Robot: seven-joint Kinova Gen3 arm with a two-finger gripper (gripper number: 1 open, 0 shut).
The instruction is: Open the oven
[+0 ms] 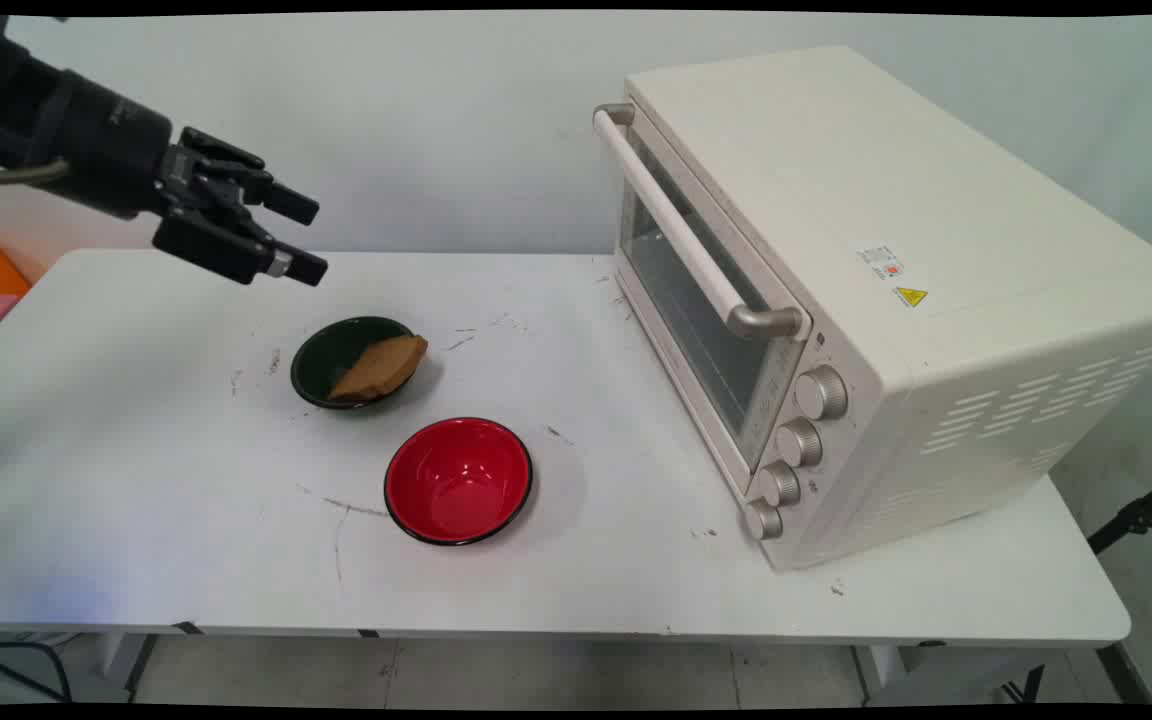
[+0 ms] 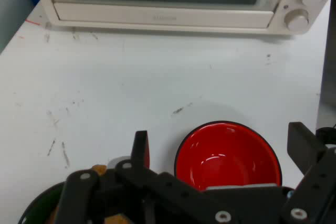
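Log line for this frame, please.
claw: open, empty, above table | nearest: black bowl with bread slice | red bowl: empty | oven: shut

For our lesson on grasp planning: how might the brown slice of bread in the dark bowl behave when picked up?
The bread slice looks light and probably soft, so a pinch may dent it. It leans on the dark bowl rim, so a nudge could tip it out. The open gripper hovers above.
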